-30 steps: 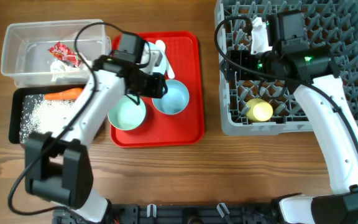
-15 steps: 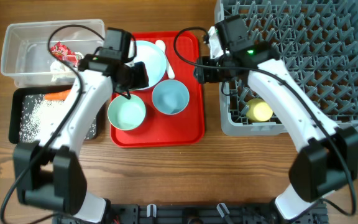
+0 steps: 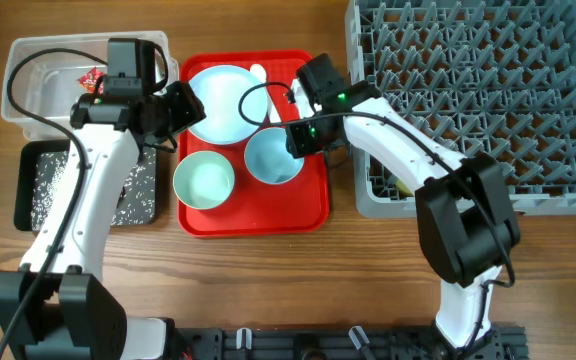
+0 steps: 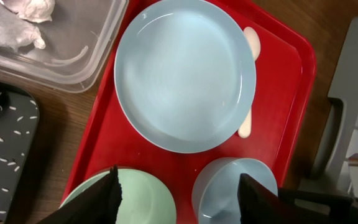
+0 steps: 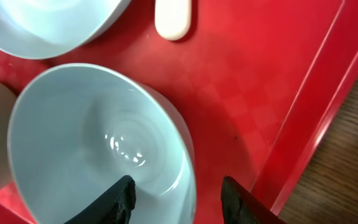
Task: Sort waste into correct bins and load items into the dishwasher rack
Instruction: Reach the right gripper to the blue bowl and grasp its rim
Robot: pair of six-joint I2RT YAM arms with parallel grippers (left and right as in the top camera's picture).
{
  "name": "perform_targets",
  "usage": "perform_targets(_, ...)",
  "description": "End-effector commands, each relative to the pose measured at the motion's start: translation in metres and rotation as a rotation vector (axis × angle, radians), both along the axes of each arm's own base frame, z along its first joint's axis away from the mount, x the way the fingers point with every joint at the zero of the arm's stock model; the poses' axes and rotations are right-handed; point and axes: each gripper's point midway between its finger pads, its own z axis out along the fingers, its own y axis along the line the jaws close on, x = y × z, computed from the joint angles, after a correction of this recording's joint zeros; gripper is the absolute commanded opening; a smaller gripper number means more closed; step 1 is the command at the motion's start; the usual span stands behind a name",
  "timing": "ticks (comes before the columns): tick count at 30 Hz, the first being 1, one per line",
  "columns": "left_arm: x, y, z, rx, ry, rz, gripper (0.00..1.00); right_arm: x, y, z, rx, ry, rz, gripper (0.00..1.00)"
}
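The pale blue plate [image 3: 226, 90] lies at the back of the red tray, with the white spoon [image 3: 259, 72] partly under its right edge. The pale blue bowl [image 3: 273, 157] and the light green bowl [image 3: 204, 180] stand in front of it. My right gripper [image 3: 303, 135] is open and straddles the blue bowl's [image 5: 92, 143] right rim, one finger inside and one outside [image 5: 178, 186]. My left gripper [image 3: 181, 102] is open and empty by the plate's [image 4: 185, 71] left edge, above the tray [image 4: 179, 180]. The yellow cup is hidden behind my right arm.
The grey dishwasher rack [image 3: 488, 100] fills the right side. The clear tub [image 3: 28, 90] at back left holds the red-and-white wrapper [image 3: 90, 78] and tissue [image 4: 27, 9]. The black tray [image 3: 38, 190] in front of it holds rice. The red tray [image 3: 308, 215] lies between them.
My right arm has swung left from the rack and come down over the blue bowl. My left gripper has drawn back left off the plate, which now shows whole.
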Motion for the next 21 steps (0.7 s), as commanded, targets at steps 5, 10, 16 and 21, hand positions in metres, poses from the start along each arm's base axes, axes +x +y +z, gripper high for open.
perform_targets(5,0.002,0.003,0.004,0.001,-0.004,0.020,0.72,0.009,-0.002,-0.009,-0.041,-0.044,0.037,0.43)
perform_targets(10,-0.005,0.003,0.000,0.004,0.027,0.019,0.74,0.008,-0.003,-0.012,-0.041,-0.048,0.047,0.43)
perform_targets(16,-0.005,0.004,0.000,0.010,0.026,0.023,0.85,0.000,-0.007,-0.023,-0.057,-0.027,0.061,0.29)
perform_targets(21,-0.005,0.004,0.000,0.010,0.026,0.023,1.00,0.002,-0.006,-0.022,-0.056,-0.045,0.085,0.12)
